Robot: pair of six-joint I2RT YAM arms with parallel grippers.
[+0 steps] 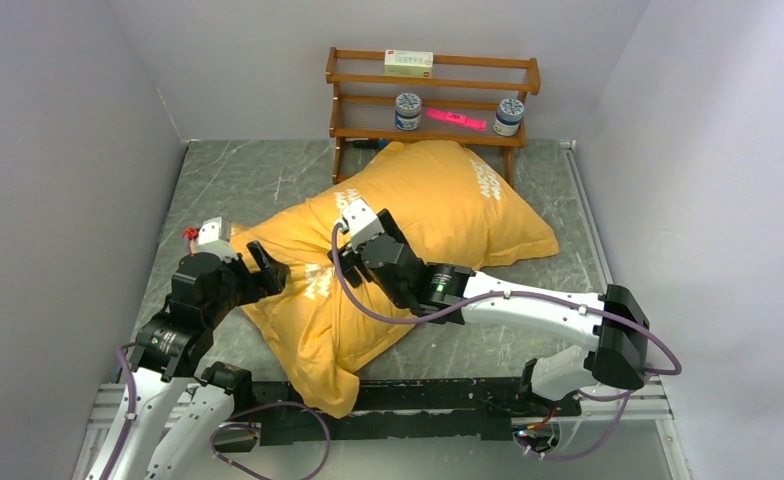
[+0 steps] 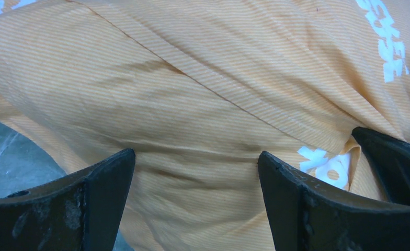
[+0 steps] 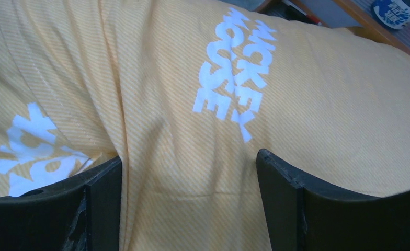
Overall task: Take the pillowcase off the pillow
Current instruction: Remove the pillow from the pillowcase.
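We see the pillowcase (image 1: 423, 205), orange-yellow cloth with a fine diagonal weave, lying plump and rounded across the middle of the table (image 1: 268, 180). The pillow is wholly covered by it. Long soft creases run along the cloth, and the blocky white lettering (image 3: 237, 97) bends with the folds.

The table is dark grey and marbled. Its far edge carries a small wooden shelf (image 1: 433, 100) with two round jars (image 1: 408, 110) on a lower board and a flat box (image 1: 409, 63) on the top board. The far end of the pillowcase reaches right up to the foot of that shelf. One flat corner points right. The near corner droops over the black rail (image 1: 438, 395) at the table's near edge. Bare table shows to the far left and along the right side. Grey walls (image 1: 58, 200) close in left and right.

The left gripper (image 2: 195, 157) sits at the left flank of the pillowcase. Its jaws are spread wide, cloth bulges between them, and nothing is pinched. The right gripper (image 3: 190, 157) is over the middle of the pillowcase. Its jaws are also well apart, with a fold of orange cloth between them that they do not clamp. We cannot tell whether the fingertips press into the fabric.
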